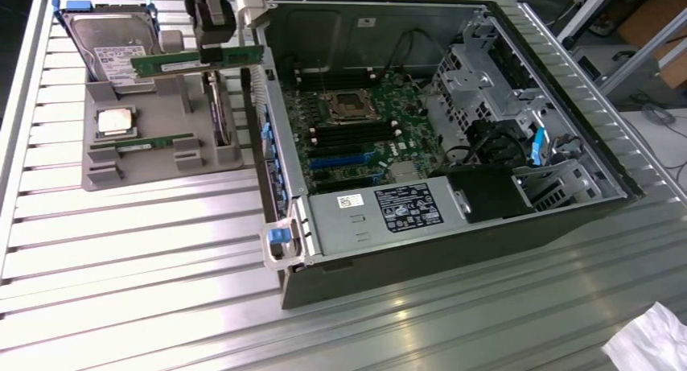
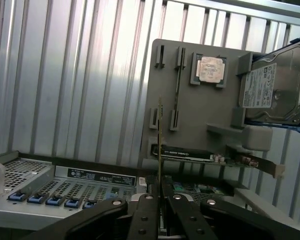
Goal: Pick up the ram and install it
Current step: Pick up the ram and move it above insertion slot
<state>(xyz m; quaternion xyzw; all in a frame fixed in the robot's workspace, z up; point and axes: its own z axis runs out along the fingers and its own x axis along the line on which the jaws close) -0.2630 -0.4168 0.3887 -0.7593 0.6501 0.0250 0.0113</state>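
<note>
The ram, a long green stick with a pale label, hangs level in the air above the grey parts tray, at the exterior view's upper left. My gripper is shut on it from above, near the stick's right half. In the wrist view the ram appears edge-on, rising from between the black fingers. A second, similar stick lies in a slot of the tray. The held stick is just left of the open computer case.
The tray also carries a square silver processor, a silver hard drive and an expansion card standing on edge. Inside the case lie the motherboard with its black memory slots and a power supply. The ribbed metal table surrounds everything.
</note>
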